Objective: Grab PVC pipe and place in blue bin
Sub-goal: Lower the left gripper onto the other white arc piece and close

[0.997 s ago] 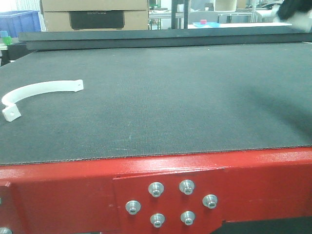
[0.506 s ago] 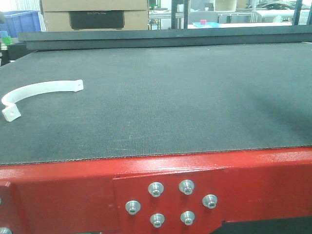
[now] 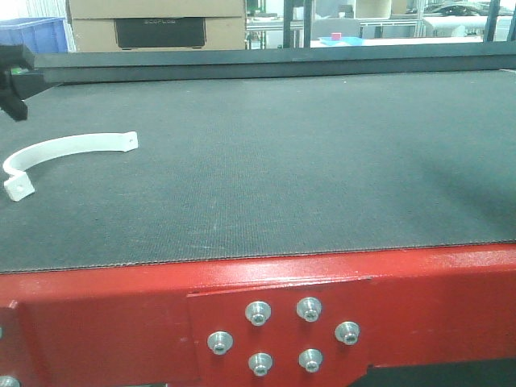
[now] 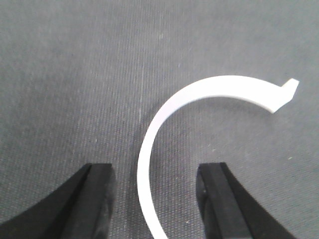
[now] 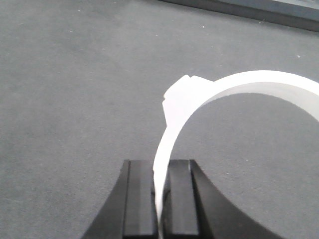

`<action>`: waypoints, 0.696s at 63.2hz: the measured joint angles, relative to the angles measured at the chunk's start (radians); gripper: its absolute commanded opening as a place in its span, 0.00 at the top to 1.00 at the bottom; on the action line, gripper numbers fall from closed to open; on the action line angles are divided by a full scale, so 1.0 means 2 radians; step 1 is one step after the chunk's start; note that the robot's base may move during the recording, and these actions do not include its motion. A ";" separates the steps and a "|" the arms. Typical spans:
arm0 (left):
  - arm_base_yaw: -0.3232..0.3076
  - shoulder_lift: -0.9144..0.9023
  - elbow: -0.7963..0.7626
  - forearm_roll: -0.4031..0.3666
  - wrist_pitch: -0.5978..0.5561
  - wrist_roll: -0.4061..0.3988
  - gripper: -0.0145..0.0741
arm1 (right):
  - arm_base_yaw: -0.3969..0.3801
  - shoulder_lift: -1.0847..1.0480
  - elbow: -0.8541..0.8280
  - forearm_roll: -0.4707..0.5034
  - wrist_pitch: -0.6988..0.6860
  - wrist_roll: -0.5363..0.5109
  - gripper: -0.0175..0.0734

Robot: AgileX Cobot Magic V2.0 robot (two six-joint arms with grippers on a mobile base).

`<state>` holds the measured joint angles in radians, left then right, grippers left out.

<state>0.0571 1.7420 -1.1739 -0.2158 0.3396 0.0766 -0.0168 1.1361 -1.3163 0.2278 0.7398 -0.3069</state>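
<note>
Newly entered at the upper left edge of the front view: the black end of the left arm (image 3: pixel 12 76), above the mat, where half a second ago nothing stood. Front view, further items: one curved PVC piece (image 3: pixel 64 149), white, lying flat on the dark mat (image 3: pixel 306 161) near its left edge, unmoved; blue bin (image 3: pixel 44 31) beyond the mat's far left corner, well apart from the piece; cardboard box (image 3: pixel 157 20) behind the far edge; red frame (image 3: pixel 121 322) along the near edge, carrying a ring of bolts (image 3: pixel 258 313). Left wrist view: left gripper (image 4: pixel 154 199) with fingers spread wide, one on either side of the curved PVC piece's (image 4: pixel 199 92) near end, touching neither it nor, as far as can be told, the mat. Right wrist view: right gripper (image 5: pixel 159 199) with fingers pressed together on the thin band of a second curved PVC piece (image 5: pixel 249 82), which arcs up and to the right over the mat (image 5: pixel 65 99).
</note>
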 measured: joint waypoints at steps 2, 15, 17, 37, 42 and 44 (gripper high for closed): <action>0.000 0.003 0.000 0.000 0.000 0.000 0.51 | 0.000 0.000 0.000 0.001 0.000 0.000 0.99; 0.000 0.027 0.000 0.000 0.000 0.000 0.51 | 0.000 0.000 0.000 0.003 0.000 0.000 0.99; 0.000 0.032 0.000 0.000 -0.001 0.000 0.51 | 0.000 0.000 0.000 0.003 0.000 0.000 0.99; -0.009 0.052 0.000 0.000 -0.017 0.000 0.52 | 0.000 0.000 0.000 0.003 0.000 0.000 0.99; -0.009 0.056 0.000 0.000 -0.019 0.000 0.54 | 0.000 0.000 0.000 0.003 0.000 0.000 0.99; -0.009 0.058 0.000 0.000 -0.020 0.000 0.55 | 0.000 0.000 0.000 0.003 0.000 0.000 0.99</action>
<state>0.0393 1.8587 -1.1743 -0.2158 0.3004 0.0766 -0.0168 1.1361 -1.3163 0.2344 0.7405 -0.3069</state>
